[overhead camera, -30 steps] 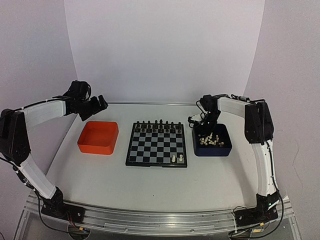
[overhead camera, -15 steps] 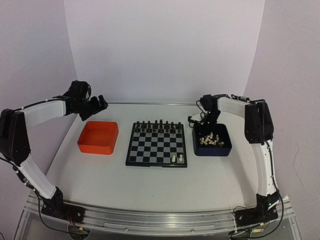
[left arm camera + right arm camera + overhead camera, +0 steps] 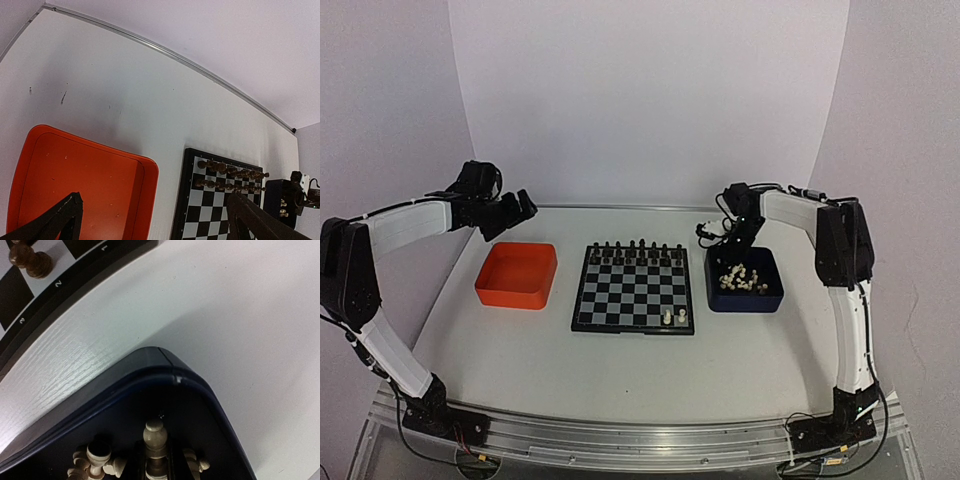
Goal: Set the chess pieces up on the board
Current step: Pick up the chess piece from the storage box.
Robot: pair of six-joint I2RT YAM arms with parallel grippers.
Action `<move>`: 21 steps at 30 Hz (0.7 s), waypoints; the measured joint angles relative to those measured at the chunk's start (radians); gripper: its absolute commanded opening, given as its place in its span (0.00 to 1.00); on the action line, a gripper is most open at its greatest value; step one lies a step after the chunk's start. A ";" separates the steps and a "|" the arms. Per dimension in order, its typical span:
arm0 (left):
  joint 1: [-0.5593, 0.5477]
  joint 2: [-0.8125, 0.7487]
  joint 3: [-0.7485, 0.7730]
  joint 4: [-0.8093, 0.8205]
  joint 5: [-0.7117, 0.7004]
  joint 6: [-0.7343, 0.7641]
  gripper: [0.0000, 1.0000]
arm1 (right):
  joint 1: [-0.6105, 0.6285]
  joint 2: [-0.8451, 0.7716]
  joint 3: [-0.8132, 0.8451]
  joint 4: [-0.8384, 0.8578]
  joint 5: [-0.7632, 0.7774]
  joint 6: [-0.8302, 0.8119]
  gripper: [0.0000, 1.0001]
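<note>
The board point(image 3: 633, 292) lies mid-table, with black figures in its two far rows and two cream chess pieces point(image 3: 673, 316) on its near right squares. Many cream pieces point(image 3: 740, 281) lie in the dark blue tray point(image 3: 767, 297). My right gripper point(image 3: 724, 246) hangs over that tray's far left corner. In the right wrist view the gripper point(image 3: 155, 462) is shut on an upright cream piece point(image 3: 155, 434) above the tray corner point(image 3: 165, 367). My left gripper point(image 3: 516, 212) is open and empty behind the orange tray point(image 3: 516, 275); in its wrist view one finger is over that tray, the other over the board.
The board's edge point(image 3: 55, 297) with a dark figure point(image 3: 29, 259) lies just left of the blue tray. The orange tray point(image 3: 75, 185) looks empty. The white backdrop curves up behind the table.
My right gripper has shifted slightly up and back over the blue tray's far left corner, holding the cream piece. The left arm has not moved.
</note>
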 measured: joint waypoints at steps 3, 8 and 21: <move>0.000 0.000 0.000 0.006 0.011 0.000 1.00 | 0.000 -0.031 -0.017 0.012 -0.009 0.005 0.00; 0.000 -0.003 0.000 0.007 0.024 0.000 1.00 | 0.000 -0.075 -0.051 0.032 -0.014 0.013 0.00; -0.010 -0.006 0.000 0.057 0.174 -0.008 1.00 | 0.004 -0.342 -0.226 0.080 -0.091 0.063 0.00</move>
